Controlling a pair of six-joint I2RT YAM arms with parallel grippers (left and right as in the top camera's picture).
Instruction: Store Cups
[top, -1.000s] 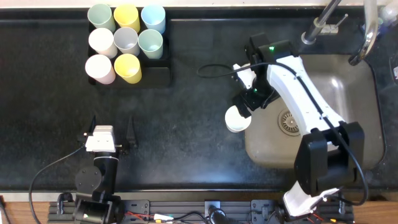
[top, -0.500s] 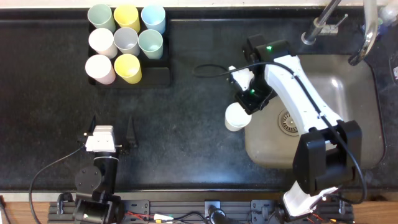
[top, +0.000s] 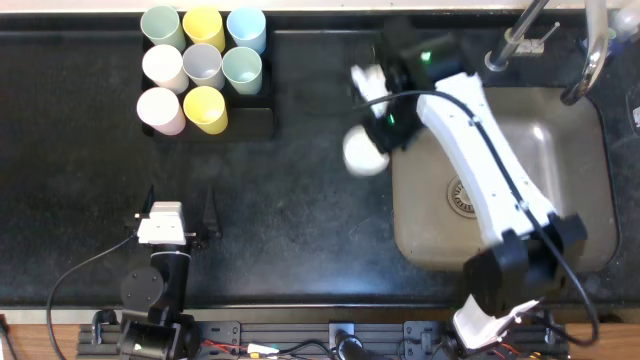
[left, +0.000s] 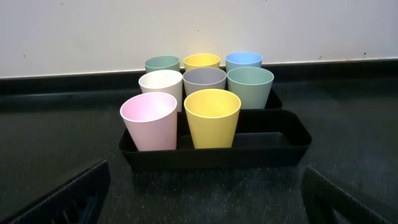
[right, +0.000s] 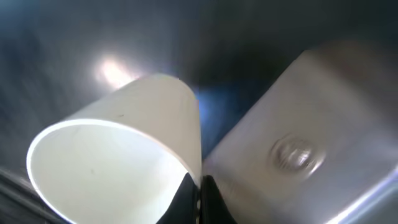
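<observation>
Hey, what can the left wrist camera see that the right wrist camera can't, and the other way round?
Left wrist view: a black tray with eight upright cups, a pink cup and a yellow cup in front, with a free corner beside the yellow one. Right wrist view: the right gripper pinching the rim of a tilted white cup, with the steel sink and its drain beyond. Both: the dark worktop.
</observation>
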